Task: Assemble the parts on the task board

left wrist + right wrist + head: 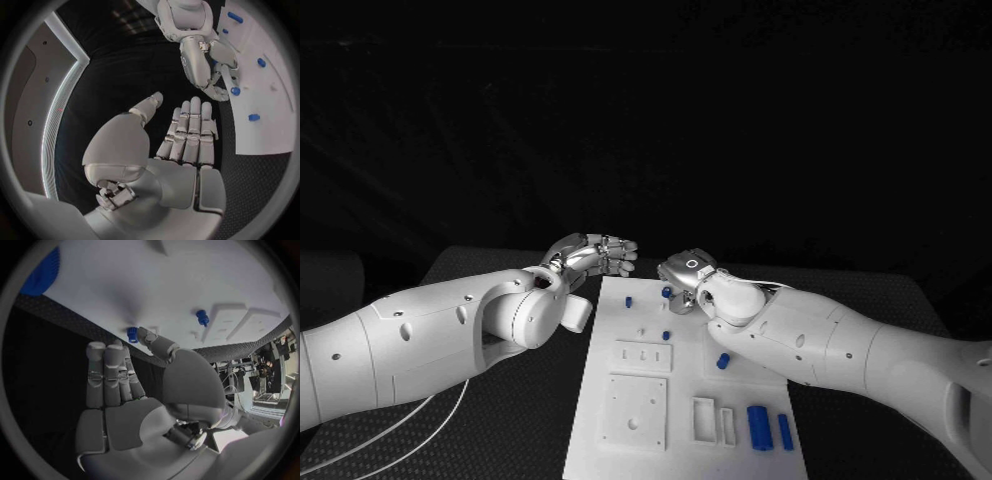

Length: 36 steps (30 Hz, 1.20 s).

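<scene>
A: Largest first. We have the black table across the lower frame, head view, w/ the task board lying lower centre, a long white plate running from mid-frame to the bottom edge.

B: Arms?

A: Both come in from the sides and meet at the board's upper end. Left hand sits just upper left of the board, over bare table; in its wrist view the fingers lie straight and side by side, thumb out, nothing in the palm. Right hand is over the board's upper right corner. Its wrist view shows the fingers extended, thumb tip just beside a small blue peg at the board edge. We see no grip on it; touching or not, we can't tell.

B: Step in hand?

A: We judge it a release of that peg, just set down. Next move calls for moving thumb and fingers clear of the peg w/o knocking it off the edge.

B: Other parts?

A: More blue parts: two long pieces lower right of the board, a short one mid-right, small ones near the top. White raised blocks mid-board.

B: Obstructions?

A: Left hand is near the right; crowding poss. A white cable loops lower left, well apart from the work.
</scene>
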Each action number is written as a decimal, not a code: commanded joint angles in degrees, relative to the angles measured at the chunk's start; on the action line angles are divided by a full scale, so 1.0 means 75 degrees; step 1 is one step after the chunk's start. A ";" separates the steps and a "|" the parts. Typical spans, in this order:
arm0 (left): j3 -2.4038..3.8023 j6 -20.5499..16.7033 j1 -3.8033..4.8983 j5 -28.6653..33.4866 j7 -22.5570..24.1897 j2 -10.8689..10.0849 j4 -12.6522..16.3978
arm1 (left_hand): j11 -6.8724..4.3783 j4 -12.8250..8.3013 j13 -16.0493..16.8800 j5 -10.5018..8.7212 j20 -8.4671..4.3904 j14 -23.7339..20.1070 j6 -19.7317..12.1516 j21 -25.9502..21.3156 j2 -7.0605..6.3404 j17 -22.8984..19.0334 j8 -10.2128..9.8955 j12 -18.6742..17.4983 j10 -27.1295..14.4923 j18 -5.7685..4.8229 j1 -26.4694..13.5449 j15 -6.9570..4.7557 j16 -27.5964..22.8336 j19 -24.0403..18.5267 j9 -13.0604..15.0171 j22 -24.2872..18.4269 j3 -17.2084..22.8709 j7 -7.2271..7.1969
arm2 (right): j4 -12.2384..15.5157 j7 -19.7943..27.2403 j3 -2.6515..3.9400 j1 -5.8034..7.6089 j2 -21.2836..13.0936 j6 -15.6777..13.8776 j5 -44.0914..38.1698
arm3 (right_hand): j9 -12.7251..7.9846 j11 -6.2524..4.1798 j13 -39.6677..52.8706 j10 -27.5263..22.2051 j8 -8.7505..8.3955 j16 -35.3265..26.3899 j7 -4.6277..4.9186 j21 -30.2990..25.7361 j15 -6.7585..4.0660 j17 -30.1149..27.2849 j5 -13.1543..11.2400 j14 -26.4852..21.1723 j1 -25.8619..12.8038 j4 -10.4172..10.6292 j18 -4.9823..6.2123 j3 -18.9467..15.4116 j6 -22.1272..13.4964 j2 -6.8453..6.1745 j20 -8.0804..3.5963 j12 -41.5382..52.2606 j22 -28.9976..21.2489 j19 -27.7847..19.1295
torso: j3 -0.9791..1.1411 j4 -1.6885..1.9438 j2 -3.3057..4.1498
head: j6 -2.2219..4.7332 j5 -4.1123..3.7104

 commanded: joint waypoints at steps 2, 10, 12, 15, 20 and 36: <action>0.0007 0.0094 0.0011 -0.0039 0.0039 -0.0003 0.0001 | 0.0053 -0.0050 -0.0012 -0.0044 0.0038 0.0000 -0.0014 0.0010 0.0013 0.0011 -0.0044 -0.0030 -0.0014 0.0129 -0.0067 0.0045 -0.0033 -0.0038 0.0003 0.0146 -0.0006 0.0023 | 0.0076 -0.0006 -0.0002 0.0000 -0.0071 -0.0138 0.0071 | -0.0001 0.0002 -0.0016 -0.0077 -0.0029 -0.0027 0.0004 -0.0053 0.0065 -0.0017 0.0012 0.0017 0.0010 0.0045 0.0491 0.0002 -0.0083 -0.0100 0.0034 0.0021 0.0040 0.0000 | -0.0002 0.0003 0.0000 | 0.0002 0.0005; 0.0007 0.0091 0.0012 -0.0039 0.0056 -0.0079 0.0005 | 0.0053 -0.0053 -0.0012 -0.0044 0.0038 0.0000 -0.0015 0.0010 0.0012 0.0012 -0.0044 -0.0031 -0.0014 0.0129 -0.0069 0.0045 -0.0034 -0.0038 0.0004 0.0147 -0.0003 0.0023 | 0.0962 0.0016 0.0022 0.0072 -0.0716 -0.0500 0.0238 | 0.0026 -0.0003 -0.0009 0.0023 0.0027 -0.0010 0.0013 -0.0059 0.0059 -0.0041 0.0013 0.0050 0.0082 0.0107 0.0491 0.0064 -0.0017 -0.0149 0.0032 0.0081 0.0034 0.0034 | 0.0007 -0.0031 -0.0012 | 0.0068 0.0003; 0.0007 0.0092 0.0017 -0.0040 0.0060 -0.0128 0.0013 | 0.0052 -0.0055 -0.0012 -0.0044 0.0038 0.0000 -0.0014 0.0010 0.0013 0.0013 -0.0044 -0.0031 -0.0013 0.0129 -0.0069 0.0045 -0.0035 -0.0038 0.0004 0.0147 -0.0002 0.0023 | 0.1309 0.0043 0.0118 0.0118 -0.0980 -0.0479 0.0439 | 0.0035 -0.0011 -0.0009 0.0068 0.0048 0.0000 0.0008 -0.0057 0.0051 -0.0054 0.0012 0.0066 0.0103 0.0148 0.0491 0.0096 0.0003 -0.0182 0.0033 0.0093 0.0033 0.0061 | 0.0009 -0.0046 -0.0016 | 0.0098 -0.0009; 0.0007 0.0082 0.0031 -0.0043 0.0063 -0.0202 0.0063 | 0.0051 -0.0065 -0.0008 -0.0044 0.0036 0.0023 -0.0004 0.0018 0.0022 0.0024 -0.0039 -0.0027 0.0004 0.0132 -0.0074 0.0040 -0.0028 -0.0031 0.0009 0.0149 0.0012 0.0021 | 0.1757 0.0088 0.0253 0.0175 -0.1384 -0.0371 0.0650 | 0.0060 -0.0041 0.0005 0.0188 0.0102 0.0032 -0.0012 -0.0038 0.0025 -0.0071 0.0011 0.0106 0.0087 0.0228 0.0491 0.0088 0.0072 -0.0193 0.0041 0.0132 0.0042 0.0118 | 0.0020 -0.0097 -0.0018 | 0.0171 0.0000; 0.0006 0.0107 0.0034 -0.0044 0.0072 -0.0232 0.0050 | 0.0045 -0.0096 0.0002 -0.0047 0.0029 0.0080 0.0025 0.0037 0.0028 0.0054 -0.0023 -0.0017 0.0049 0.0137 -0.0098 0.0030 -0.0008 -0.0012 0.0022 0.0151 0.0041 0.0015 | 0.2235 0.0284 0.0404 0.0247 -0.2088 -0.0161 0.1096 | 0.0083 -0.0104 0.0050 0.0405 0.0143 0.0057 -0.0017 -0.0022 -0.0035 -0.0101 0.0010 0.0119 -0.0039 0.0317 0.0491 -0.0078 0.0108 -0.0301 0.0054 0.0209 0.0063 0.0148 | 0.0057 -0.0206 -0.0054 | 0.0201 0.0047; 0.0001 0.0123 0.0030 -0.0044 0.0085 -0.0296 0.0002 | 0.0039 -0.0116 0.0002 -0.0047 0.0030 0.0068 0.0028 0.0039 0.0027 0.0060 -0.0022 -0.0025 0.0052 0.0135 -0.0117 0.0034 -0.0024 -0.0018 0.0026 0.0150 0.0055 0.0004 | 0.1414 0.0537 0.0407 0.0177 -0.2419 0.0177 0.1481 | 0.0047 -0.0096 0.0067 0.0330 0.0072 0.0056 0.0037 -0.0088 -0.0033 -0.0196 0.0019 0.0043 -0.0320 0.0245 0.0491 -0.0596 -0.0045 -0.0359 0.0028 0.0068 0.0088 0.0051 | 0.0180 -0.0396 -0.0114 | 0.0199 0.0120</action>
